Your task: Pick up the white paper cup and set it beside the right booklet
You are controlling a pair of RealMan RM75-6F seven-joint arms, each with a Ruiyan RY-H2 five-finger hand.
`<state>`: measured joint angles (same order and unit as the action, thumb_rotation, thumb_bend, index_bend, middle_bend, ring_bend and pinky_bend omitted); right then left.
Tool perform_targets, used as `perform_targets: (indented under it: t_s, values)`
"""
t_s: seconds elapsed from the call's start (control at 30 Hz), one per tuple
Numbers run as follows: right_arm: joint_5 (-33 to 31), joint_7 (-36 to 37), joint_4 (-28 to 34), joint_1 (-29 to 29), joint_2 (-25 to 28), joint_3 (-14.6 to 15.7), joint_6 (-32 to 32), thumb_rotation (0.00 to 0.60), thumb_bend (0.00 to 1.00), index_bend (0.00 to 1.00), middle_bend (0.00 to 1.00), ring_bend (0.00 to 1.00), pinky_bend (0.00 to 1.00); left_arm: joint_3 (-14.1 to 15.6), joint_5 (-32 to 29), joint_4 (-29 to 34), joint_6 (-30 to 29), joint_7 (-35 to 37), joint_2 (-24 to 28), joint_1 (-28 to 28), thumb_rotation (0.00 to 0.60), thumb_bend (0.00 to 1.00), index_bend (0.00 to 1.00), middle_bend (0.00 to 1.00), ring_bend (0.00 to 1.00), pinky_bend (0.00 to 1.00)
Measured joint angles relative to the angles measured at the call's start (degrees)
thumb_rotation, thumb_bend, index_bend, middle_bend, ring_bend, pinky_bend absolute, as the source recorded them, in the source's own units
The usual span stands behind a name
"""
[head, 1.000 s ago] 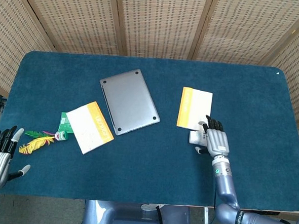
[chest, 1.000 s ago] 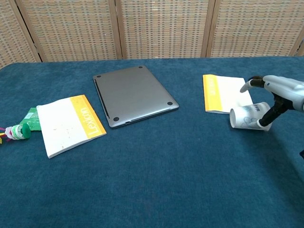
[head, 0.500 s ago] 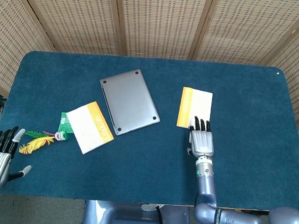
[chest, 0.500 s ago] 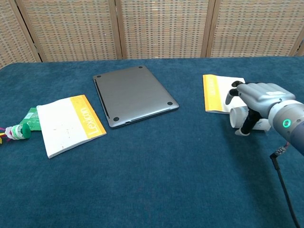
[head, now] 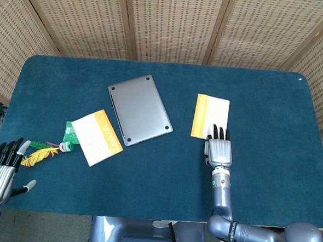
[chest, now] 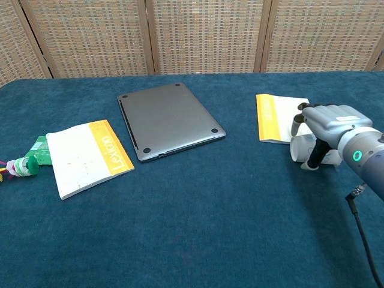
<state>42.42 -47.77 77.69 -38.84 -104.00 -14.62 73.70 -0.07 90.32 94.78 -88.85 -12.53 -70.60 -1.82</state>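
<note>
The white paper cup point(chest: 302, 147) lies on its side on the blue cloth, just in front of the right booklet point(chest: 282, 117) point(head: 211, 116). My right hand point(chest: 327, 129) point(head: 219, 152) lies over the cup, fingers stretched out over its top and thumb down along its near side. The cup still rests on the table. In the head view the hand hides nearly all of the cup. My left hand point(head: 2, 169) hovers at the table's near left corner, fingers spread and holding nothing.
A closed grey laptop point(head: 139, 108) lies in the middle of the table. The left booklet point(head: 97, 136) is to its left, with a feather toy point(head: 39, 154) point(chest: 27, 165) and a green packet beyond it. Wicker screens stand behind the table.
My right hand came in from the cup's right side to lie over the cup, then shifted slightly right. The cup has stayed on its side. The left hand has barely moved.
</note>
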Motion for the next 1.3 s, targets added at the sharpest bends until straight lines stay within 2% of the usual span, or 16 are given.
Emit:
perform_targets:
  t_s: [0.2,0.47,0.77,0.93,1.1,1.3]
  values:
    - [0.1,-1.2,-1.2,-0.5,-0.8,-0.4,-0.2,0.6,0.33,0.37,0.0,0.0,0.0,0.0,0.0,0.0,0.1,0.1,0.0,0.0,0.6,0.15,0.0,0.0,0.0,0.0]
    - [0.0,-2.4,-2.3,-0.6,-1.7,-0.5,-0.1,0.6,0.41,0.44,0.0,0.0,0.0,0.0,0.0,0.0,0.1,0.5,0.2,-0.1,0.6,0.15,0.0,0.0,0.0,0.0]
    - [2.4,-0.1,0.6,0.3,-0.4,-0.6,0.5,0.6,0.41,0.46,0.0,0.0,0.0,0.2,0.3,0.1,0.0,-0.2,-0.1,0.0,0.6,0.15,0.0,0.0,0.0,0.0]
    - [2.7,7.2,5.3,1.6,1.5,-2.8,-0.7,0.6,0.4,0.45,0.0,0.0,0.0,0.3,0.3,0.0,0.1,-0.5,-0.3,0.0,0.6,0.15,0.0,0.0,0.0,0.0]
    - [0.9,16.8,12.3,3.8,4.7,-6.9,-2.8,0.6,0.4,0.46,0.0,0.0,0.0,0.3,0.5,0.1,0.0,-0.8,-0.4,0.0,0.6,0.15,0.0,0.0,0.0,0.0]
    - [-1.1,26.9,16.0,6.3,7.4,-10.1,-6.0,0.6,0.4,0.47,0.0,0.0,0.0,0.5,0.9,0.2,-0.2,-1.4,-0.7,0.1,0.6,0.15,0.0,0.0,0.0,0.0]
